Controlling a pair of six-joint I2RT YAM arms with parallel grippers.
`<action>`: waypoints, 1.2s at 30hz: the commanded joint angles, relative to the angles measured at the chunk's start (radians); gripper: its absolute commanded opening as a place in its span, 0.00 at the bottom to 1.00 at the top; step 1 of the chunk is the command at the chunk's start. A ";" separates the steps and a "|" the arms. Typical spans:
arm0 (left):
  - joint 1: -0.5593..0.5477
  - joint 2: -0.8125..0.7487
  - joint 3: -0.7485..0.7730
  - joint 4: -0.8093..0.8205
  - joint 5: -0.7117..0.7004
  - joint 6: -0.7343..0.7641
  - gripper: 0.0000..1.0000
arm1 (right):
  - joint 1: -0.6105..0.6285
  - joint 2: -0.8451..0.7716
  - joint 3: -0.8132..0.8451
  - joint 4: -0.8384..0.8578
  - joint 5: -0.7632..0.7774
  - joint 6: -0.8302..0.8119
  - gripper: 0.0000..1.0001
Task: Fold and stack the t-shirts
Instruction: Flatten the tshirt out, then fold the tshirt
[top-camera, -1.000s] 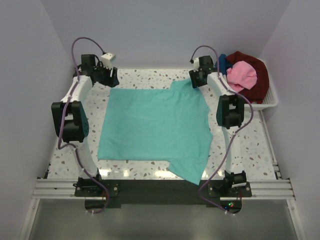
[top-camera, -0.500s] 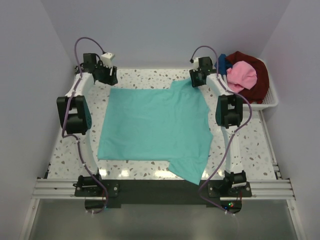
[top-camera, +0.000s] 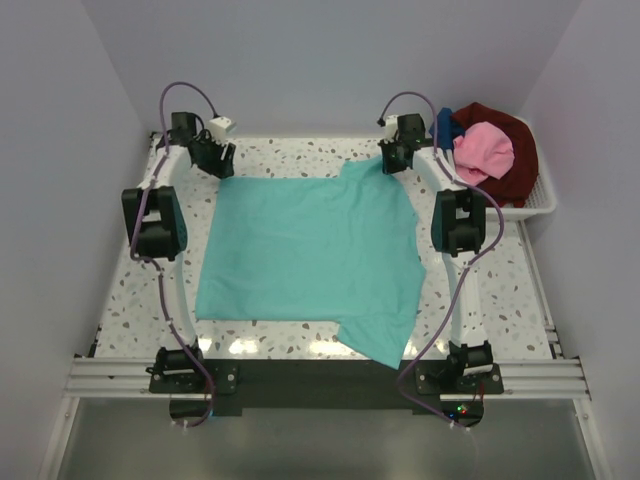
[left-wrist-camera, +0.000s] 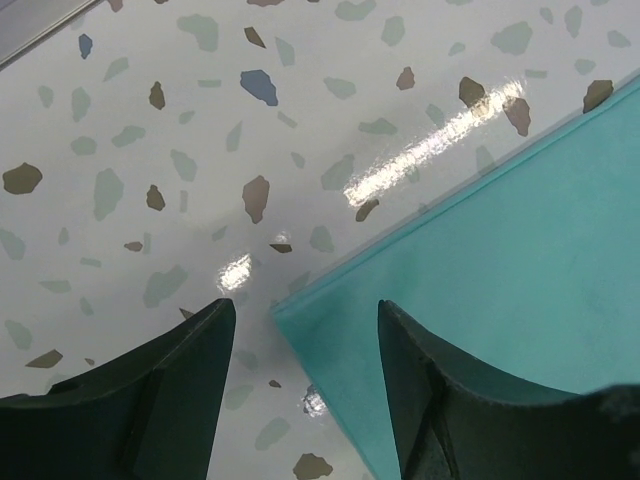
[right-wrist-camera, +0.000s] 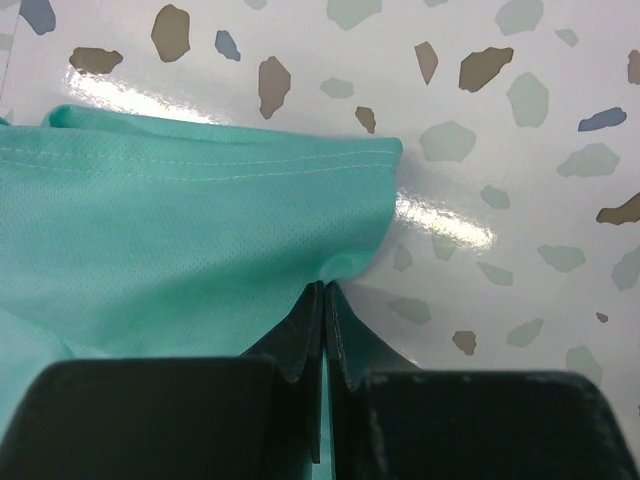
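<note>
Teal shirt (top-camera: 305, 255) flat on surface (top-camera: 130, 300) for folding. My right hand (right-wrist-camera: 325, 300) is pressed together, pinching its far-right sleeve hem; left hand (left-wrist-camera: 305, 312) spread, straddling its far-left corner, ready to pinch. Other shirts (top-camera: 487, 150) wait in basket (top-camera: 543, 206) right of it

Four soft fabric t-shirts in all. One large teal-green t-shirt (top-camera: 305, 255) lies spread to the left of the white slatted plastic basket (top-camera: 535, 208). Three are heaped inside that basket: one pink t-shirt (top-camera: 485, 150), one dark red t-shirt (top-camera: 515, 165) and one blue t-shirt (top-camera: 446, 125), of which only a corner shows. One basket. One speckled worktop (top-camera: 500, 290). Two white-and-black robot arms, the left arm (top-camera: 152, 222) and the right arm (top-camera: 458, 222), both left of the basket.
</note>
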 joint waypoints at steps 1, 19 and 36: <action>0.010 0.021 0.059 -0.027 0.063 0.063 0.63 | 0.001 -0.016 0.001 0.022 -0.038 -0.013 0.00; 0.010 0.113 0.107 -0.047 0.084 0.066 0.29 | 0.001 -0.025 0.016 0.031 -0.020 -0.016 0.00; 0.012 -0.088 -0.083 0.140 0.126 0.061 0.00 | -0.008 -0.171 -0.037 0.055 -0.058 -0.036 0.00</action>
